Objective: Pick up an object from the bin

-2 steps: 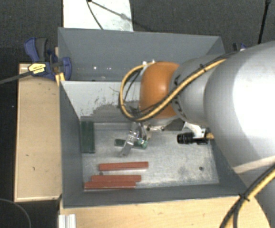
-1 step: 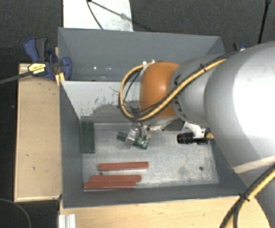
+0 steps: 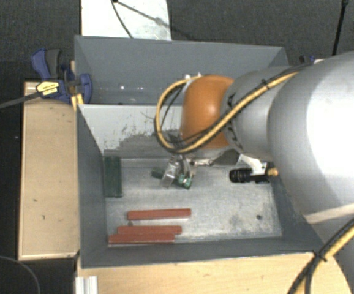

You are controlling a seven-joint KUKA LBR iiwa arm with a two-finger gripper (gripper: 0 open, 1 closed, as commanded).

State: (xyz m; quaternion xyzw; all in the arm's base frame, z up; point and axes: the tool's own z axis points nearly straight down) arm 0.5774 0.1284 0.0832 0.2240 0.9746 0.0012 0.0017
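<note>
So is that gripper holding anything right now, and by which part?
Cannot tell: the gripper is down at a small green thing in the middle of the bin, grip unclear.

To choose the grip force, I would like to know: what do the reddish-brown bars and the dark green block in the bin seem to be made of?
Reddish-brown bars: probably painted wood or plastic, judging by the flat matte colour and straight edges. Dark green block: perhaps foam or matte plastic, as the surface is dull and shows no glare. Neither is certain.

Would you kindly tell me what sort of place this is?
Probably a robotics lab's bin-picking station: a grey metal bin holding reddish bars and a green block, with a robot arm reaching in.
</note>
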